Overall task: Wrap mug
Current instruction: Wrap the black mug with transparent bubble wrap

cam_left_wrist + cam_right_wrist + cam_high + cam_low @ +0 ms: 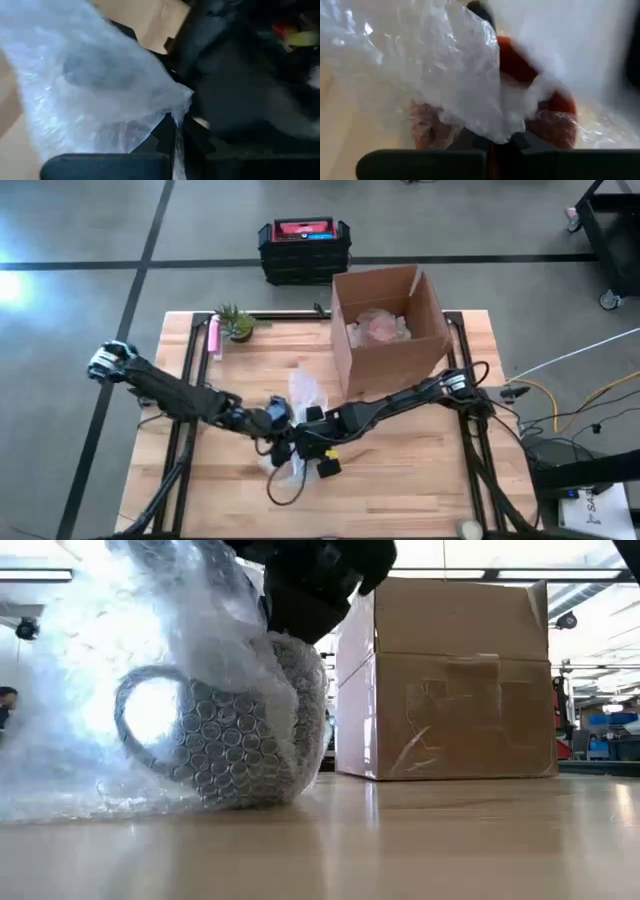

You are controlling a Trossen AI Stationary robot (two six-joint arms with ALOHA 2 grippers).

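On the wooden table (400,470) you see an open cardboard box (390,330) at the far side, a little to the right of the middle. Inside it lies something pale pink wrapped in plastic (380,327); what it is, you cannot tell. In the low view the same box stands upright on the table, with clear tape on its front face.

Near the far left corner you find a small green plant (236,322), and just beside it a pink thin object (213,335) lying along the table edge.

Behind the table, on the grey floor, stands a black crate with a red top (304,248). At the right, yellow and white cables (585,395) run over the floor.
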